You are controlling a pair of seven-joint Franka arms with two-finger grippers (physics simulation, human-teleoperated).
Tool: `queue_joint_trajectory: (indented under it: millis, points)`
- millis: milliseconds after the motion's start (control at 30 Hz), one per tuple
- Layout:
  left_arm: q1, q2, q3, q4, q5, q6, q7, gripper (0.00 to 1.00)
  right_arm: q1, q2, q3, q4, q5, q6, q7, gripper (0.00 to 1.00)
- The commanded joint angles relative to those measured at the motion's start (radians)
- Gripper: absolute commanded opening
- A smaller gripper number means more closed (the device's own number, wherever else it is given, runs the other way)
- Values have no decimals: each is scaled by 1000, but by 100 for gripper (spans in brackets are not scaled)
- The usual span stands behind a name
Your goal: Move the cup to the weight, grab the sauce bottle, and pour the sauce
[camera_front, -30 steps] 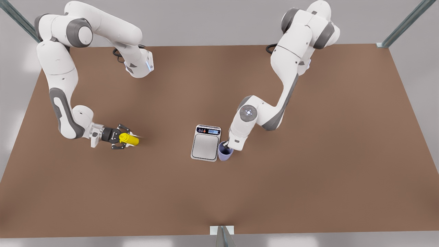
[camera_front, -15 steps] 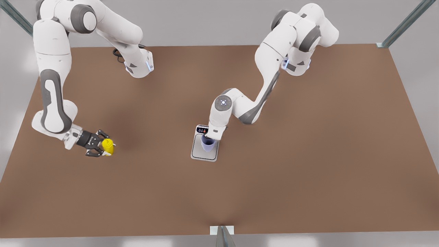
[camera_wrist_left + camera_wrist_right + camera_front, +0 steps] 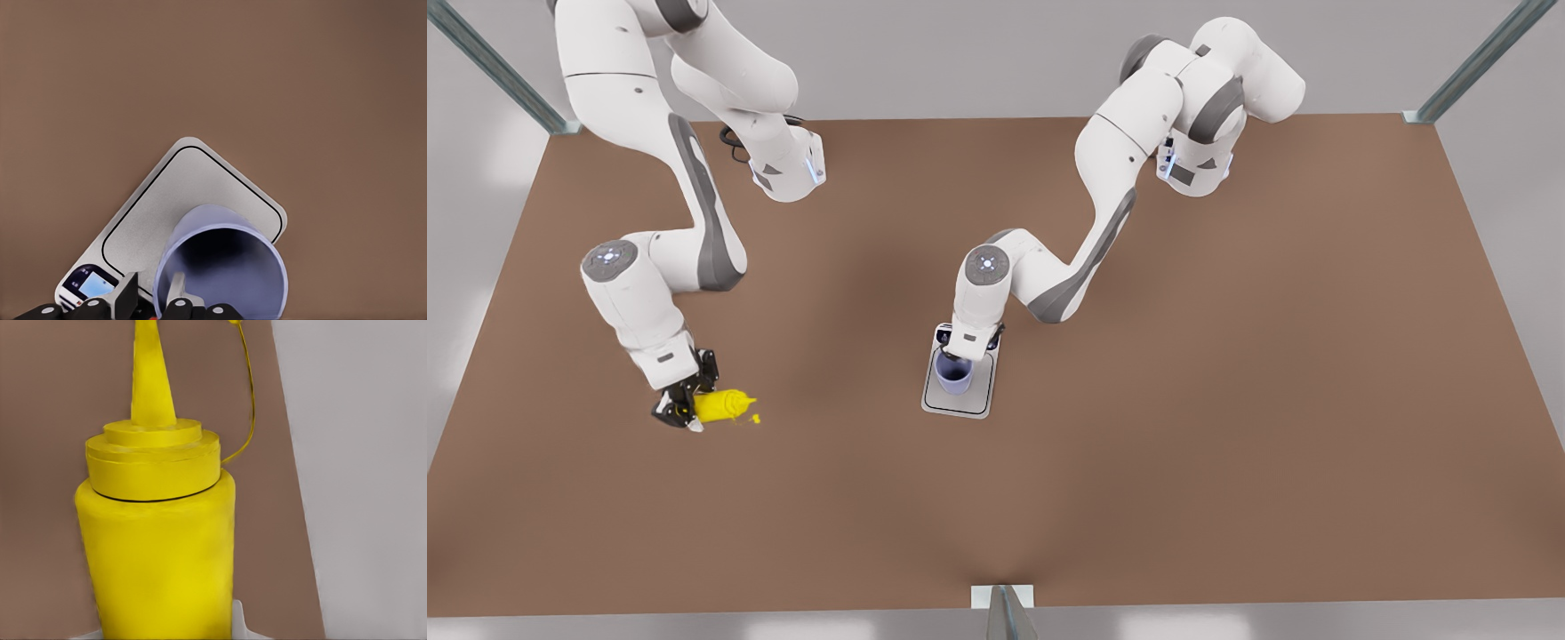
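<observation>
The lavender cup (image 3: 953, 374) stands upright over the plate of the silver-grey weight (image 3: 976, 402), near the table's middle. My left gripper (image 3: 954, 356) comes down on it from above. In the left wrist view the gripper (image 3: 152, 295) is open around the cup (image 3: 223, 263) wall, one finger inside the rim and one outside, with the weight (image 3: 180, 193) beneath. The yellow sauce bottle (image 3: 720, 405) lies level at the front view's left, held by my right gripper (image 3: 679, 407), nozzle toward the front view's right. The bottle's small yellow cap hangs by the nozzle, far from the cup. A thin cap strap (image 3: 251, 400) trails beside the nozzle.
The brown table (image 3: 1227, 400) stretches wide around both things. Metal frame posts stand at the back corners, and a small bracket (image 3: 1002, 604) sits at the front edge. Black cables (image 3: 734, 142) lie by the arm bases at the back.
My left gripper carried the cup from beside the weight to over its plate. My right arm swung the bottle toward the front view's left and turned it; its small yellow cap now shows by the nozzle.
</observation>
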Motion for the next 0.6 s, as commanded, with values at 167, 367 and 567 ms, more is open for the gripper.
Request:
queue_joint_trajectory:
  millis: [167,367,567]
  points:
    - [2,-49,0,2,-4,-29,3,57,127,-17,6,21,-403,-18,332,57]
    - [23,-207,148,-153,-55,-124,208,56,217,0,6,96,-574,-211,616,57]
    - [38,-347,870,-341,-464,-402,1331,63,414,68,6,153,-801,-371,912,57]
